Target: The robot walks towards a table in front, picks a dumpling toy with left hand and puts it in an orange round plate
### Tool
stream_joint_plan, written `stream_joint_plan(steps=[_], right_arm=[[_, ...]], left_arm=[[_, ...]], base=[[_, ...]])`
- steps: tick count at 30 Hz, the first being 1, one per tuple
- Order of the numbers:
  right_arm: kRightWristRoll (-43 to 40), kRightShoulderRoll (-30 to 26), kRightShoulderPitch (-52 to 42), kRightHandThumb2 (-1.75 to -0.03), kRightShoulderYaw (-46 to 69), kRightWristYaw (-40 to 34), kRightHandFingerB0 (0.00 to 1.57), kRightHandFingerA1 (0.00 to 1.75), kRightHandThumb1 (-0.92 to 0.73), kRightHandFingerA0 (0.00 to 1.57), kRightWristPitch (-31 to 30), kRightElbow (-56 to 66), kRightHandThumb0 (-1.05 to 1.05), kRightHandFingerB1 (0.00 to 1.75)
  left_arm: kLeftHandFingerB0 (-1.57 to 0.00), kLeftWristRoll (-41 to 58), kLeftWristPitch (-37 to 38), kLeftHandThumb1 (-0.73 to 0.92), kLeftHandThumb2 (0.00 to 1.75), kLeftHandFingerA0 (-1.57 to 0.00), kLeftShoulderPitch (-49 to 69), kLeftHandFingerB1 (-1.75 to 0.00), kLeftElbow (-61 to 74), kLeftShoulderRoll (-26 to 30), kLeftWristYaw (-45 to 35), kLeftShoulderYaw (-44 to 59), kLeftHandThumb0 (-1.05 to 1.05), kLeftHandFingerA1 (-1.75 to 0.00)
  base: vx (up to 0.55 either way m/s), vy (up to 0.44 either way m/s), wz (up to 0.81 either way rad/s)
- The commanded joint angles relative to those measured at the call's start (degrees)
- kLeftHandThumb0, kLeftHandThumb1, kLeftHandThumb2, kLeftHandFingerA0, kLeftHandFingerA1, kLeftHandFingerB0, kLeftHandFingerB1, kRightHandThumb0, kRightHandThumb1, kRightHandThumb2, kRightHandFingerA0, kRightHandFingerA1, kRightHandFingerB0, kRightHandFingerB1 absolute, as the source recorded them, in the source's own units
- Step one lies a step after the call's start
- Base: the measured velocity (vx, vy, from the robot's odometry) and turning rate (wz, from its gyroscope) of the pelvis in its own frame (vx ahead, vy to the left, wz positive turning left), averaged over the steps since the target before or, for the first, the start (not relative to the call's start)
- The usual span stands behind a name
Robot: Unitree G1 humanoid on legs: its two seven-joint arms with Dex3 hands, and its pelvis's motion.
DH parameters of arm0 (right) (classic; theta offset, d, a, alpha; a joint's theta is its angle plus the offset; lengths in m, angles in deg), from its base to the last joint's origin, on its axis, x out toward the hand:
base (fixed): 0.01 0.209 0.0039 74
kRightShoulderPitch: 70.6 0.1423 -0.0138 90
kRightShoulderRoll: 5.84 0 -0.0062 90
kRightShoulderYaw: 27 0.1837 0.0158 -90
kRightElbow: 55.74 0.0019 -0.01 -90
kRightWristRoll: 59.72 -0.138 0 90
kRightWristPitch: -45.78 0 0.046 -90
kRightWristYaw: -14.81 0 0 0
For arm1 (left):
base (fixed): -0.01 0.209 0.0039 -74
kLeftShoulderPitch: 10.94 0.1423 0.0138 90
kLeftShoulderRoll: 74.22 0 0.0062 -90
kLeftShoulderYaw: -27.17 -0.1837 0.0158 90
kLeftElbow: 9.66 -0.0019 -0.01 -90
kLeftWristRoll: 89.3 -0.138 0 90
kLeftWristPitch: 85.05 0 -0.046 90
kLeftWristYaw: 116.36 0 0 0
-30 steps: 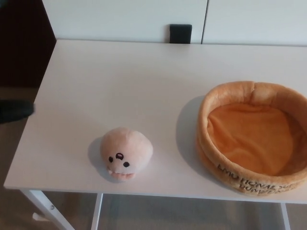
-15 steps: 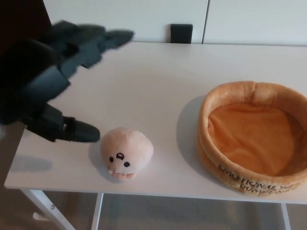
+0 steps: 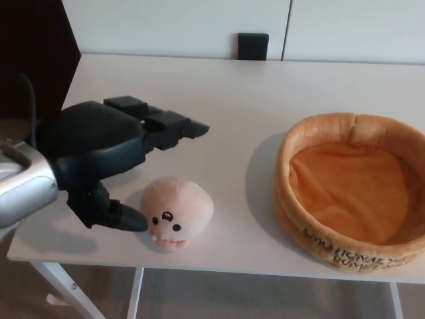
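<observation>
Left hand (image 3: 109, 156) is in at the left of the frame, fingers (image 3: 174, 125) spread wide and holding nothing. The two fingers reach toward the centre above the dumpling toy (image 3: 176, 211), and the thumb tip sits low, just beside the toy's left side. The toy rests on the white surface (image 3: 219, 100) at lower centre. At right, well apart, the orange round plate (image 3: 352, 189) lies empty.

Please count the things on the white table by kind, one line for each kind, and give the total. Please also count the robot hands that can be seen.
Dumpling toy: 1
Orange round plate: 1
Total on the table: 2
Robot hands in view: 1, the left hand, open beside the toy
</observation>
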Motion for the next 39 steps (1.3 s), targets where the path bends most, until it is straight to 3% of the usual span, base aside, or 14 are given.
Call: stream_joint_plan(steps=[1,4,5,7,8,12,16,17,22,23,28,30,31,39], right_arm=[[0.6,-0.56,0.12,-0.96,-0.44,-0.45,0.14,0.7,-0.48,0.67,-1.65,-0.72,-0.31,0.48],[0.68,-0.55,-0.15,-0.96,-0.61,-0.72,0.15,0.7,-0.48,0.66,-1.43,-0.48,-0.31,0.49],[0.55,-0.54,-0.22,-0.6,-0.51,-0.69,0.3,0.45,-0.66,0.73,-1.35,-0.47,-0.45,0.3],[0.43,-0.55,0.05,-0.6,-0.49,-0.43,0.29,0.48,-0.67,0.75,-1.83,-0.55,-0.44,0.3],[0.39,-0.52,0.34,-0.6,-0.46,-0.29,0.29,0.52,-0.68,0.79,-2.2,-0.69,-0.45,0.3],[0.23,-0.55,1.04,-0.61,-0.35,-0.02,0.29,0.5,-0.68,0.79,-2.01,-0.26,-0.43,0.3],[0.08,-0.63,1.37,-0.81,-0.24,0.4,0.24,0.59,-0.56,0.71,-2.3,-0.53,-0.52,0.42],[0.09,-0.69,1.32,-0.6,-0.25,0.44,0.3,0.47,-0.67,0.76,-2.22,-0.58,-0.44,0.3],[-0.04,-0.66,0.82,-0.62,-0.12,0.32,0.26,0.51,-0.68,0.79,-1.76,-0.6,-0.44,0.3],[-0.04,-0.61,1.0,-0.6,-0.11,0.28,0.27,0.58,-0.67,0.83,-1.79,-0.78,-0.44,0.3],[-0.04,-0.52,2.14,-0.8,-0.06,0.5,0.24,0.6,-0.55,0.72,-1.69,-0.89,-0.52,0.42],[-0.16,-0.66,2.24,-0.6,0.04,0.75,0.29,0.46,-0.67,0.76,-1.97,-0.62,-0.44,0.3],[-0.19,-0.67,2.3,-0.59,0.05,0.82,0.29,0.45,-0.67,0.75,-2.03,-0.58,-0.44,0.3],[0.02,-0.4,2.11,-0.6,-0.17,0.78,0.29,0.45,-0.67,0.75,-2.14,-0.07,-0.46,0.29]], left_arm=[[-0.02,-11.0,-12.18,0.45,0.87,-0.07,-4.33,-0.22,-2.07,-1.84,-11.44,-6.52,-0.74,-0.19],[0.0,-12.63,-13.12,0.44,0.87,-0.06,-5.72,-0.22,-4.06,-3.55,-12.03,-8.4,-0.74,-0.22],[-0.02,-13.07,-13.26,0.45,0.87,-0.08,-6.2,-0.21,-4.91,-4.17,-12.05,-8.9,-0.74,-0.24],[-0.01,-14.43,-14.06,0.43,0.85,-0.09,-7.53,-0.22,-7.12,-5.83,-12.17,-10.14,-0.75,-0.32],[-0.01,-15.04,-14.37,0.49,0.55,-0.11,-8.05,-0.28,-8.09,-6.56,-12.31,-10.51,-0.83,-0.29],[0.0,-16.22,-14.31,0.43,0.85,-0.09,-9.52,-0.2,-11.21,-8.55,-12.1,-11.32,-0.74,-0.32],[0.0,-18.06,-15.21,0.43,0.85,-0.03,-9.74,-0.2,-12.64,-11.09,-11.79,-12.1,-0.72,-0.24],[-0.01,-18.64,-15.75,0.42,0.84,-0.05,-9.81,-0.24,-13.09,-12.04,-11.68,-12.54,-0.68,-0.22],[0.0,-22.62,-14.92,0.4,0.81,-0.06,-10.66,-0.26,-15.85,-14.23,-12.16,-15.29,-0.66,-0.28],[-0.02,-23.05,-14.78,0.45,0.54,-0.08,-10.87,-0.27,-16.39,-14.52,-12.26,-15.54,-0.71,-0.27],[-0.01,-24.09,-14.16,0.44,0.55,-0.07,-12.03,-0.26,-19.52,-16.23,-12.4,-16.44,-0.67,-0.28],[-0.01,-24.53,-14.68,0.44,0.55,-0.09,-11.85,-0.26,-19.81,-17.0,-12.82,-16.69,-0.7,-0.27],[-0.01,-24.72,-14.96,0.4,0.81,-0.08,-11.76,-0.26,-19.89,-17.29,-13.01,-16.75,-0.64,-0.29],[-0.02,-24.71,-14.67,0.37,0.77,-0.23,-8.83,-0.22,-18.69,-18.0,-13.6,-16.25,-0.67,-0.48]], base=[[0.0,0.0,0.0],[0.0,0.0,0.0],[0.0,0.0,0.0],[0.0,0.0,0.0],[0.0,0.0,0.0],[0.0,0.0,0.0],[0.0,0.0,0.0],[0.0,0.0,0.0],[0.0,0.0,0.0],[0.0,0.0,0.0],[0.0,0.0,0.0],[0.0,0.0,0.0],[0.0,0.0,0.0],[0.0,0.0,0.0]])
